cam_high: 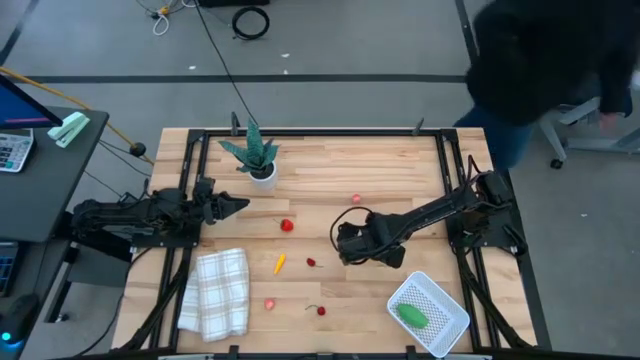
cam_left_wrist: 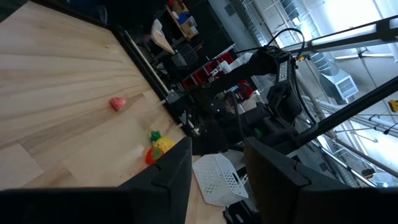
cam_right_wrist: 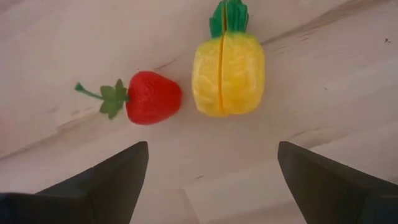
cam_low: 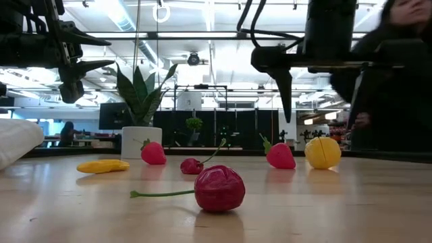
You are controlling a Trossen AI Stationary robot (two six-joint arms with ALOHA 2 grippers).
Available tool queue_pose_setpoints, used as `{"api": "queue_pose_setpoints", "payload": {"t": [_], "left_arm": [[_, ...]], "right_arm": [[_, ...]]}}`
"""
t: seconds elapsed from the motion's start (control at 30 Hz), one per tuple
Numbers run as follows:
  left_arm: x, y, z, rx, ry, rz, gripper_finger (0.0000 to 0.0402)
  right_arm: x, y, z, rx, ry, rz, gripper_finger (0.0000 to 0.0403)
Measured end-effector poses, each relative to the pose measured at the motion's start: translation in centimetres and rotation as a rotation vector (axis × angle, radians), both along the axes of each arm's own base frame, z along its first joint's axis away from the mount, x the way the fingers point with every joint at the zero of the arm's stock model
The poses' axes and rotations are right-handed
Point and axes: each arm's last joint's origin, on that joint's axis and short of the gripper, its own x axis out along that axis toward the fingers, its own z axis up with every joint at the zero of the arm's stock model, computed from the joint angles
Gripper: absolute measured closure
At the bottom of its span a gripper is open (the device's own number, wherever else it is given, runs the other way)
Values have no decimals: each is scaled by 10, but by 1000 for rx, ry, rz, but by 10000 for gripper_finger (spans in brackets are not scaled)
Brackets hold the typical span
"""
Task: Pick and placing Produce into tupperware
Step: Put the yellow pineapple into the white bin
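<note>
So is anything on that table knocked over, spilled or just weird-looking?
Nothing looks spilled or broken. The toy fruit is loose on the table, only a green piece lying in the white container. The yellow pineapple shows a seam down its middle. The plant pot stands upright, and the checked cloth lies folded.

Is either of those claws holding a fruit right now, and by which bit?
No. The right gripper hangs open above the strawberry and yellow pineapple; the left gripper is empty.

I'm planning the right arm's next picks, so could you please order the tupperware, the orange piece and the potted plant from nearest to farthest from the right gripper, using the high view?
From the open right gripper:
1. Orange piece, toward the table's middle.
2. Tupperware, near corner on the right arm's side.
3. Potted plant, far edge, by the left arm.
</note>
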Motion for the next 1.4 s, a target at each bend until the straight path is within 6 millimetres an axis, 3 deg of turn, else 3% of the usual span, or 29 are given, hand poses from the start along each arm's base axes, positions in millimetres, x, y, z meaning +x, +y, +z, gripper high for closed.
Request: {"api": "queue_pose_setpoints", "payload": {"t": [0.5, 0.87, 1.13, 1.4], "left_arm": [[0, 0, 0, 0, 0, 0, 252], [0, 0, 0, 0, 0, 0, 244], [0, 0, 0, 0, 0, 0, 250], [0, 0, 0, 0, 0, 0, 245]], "right_arm": [[0, 0, 0, 10, 5, 24, 37], [-4, 2, -1, 124, 69, -34, 37], [-5, -9, -1, 84, 89, -85, 37], [-8, -14, -15, 56, 80, -92, 37]]}}
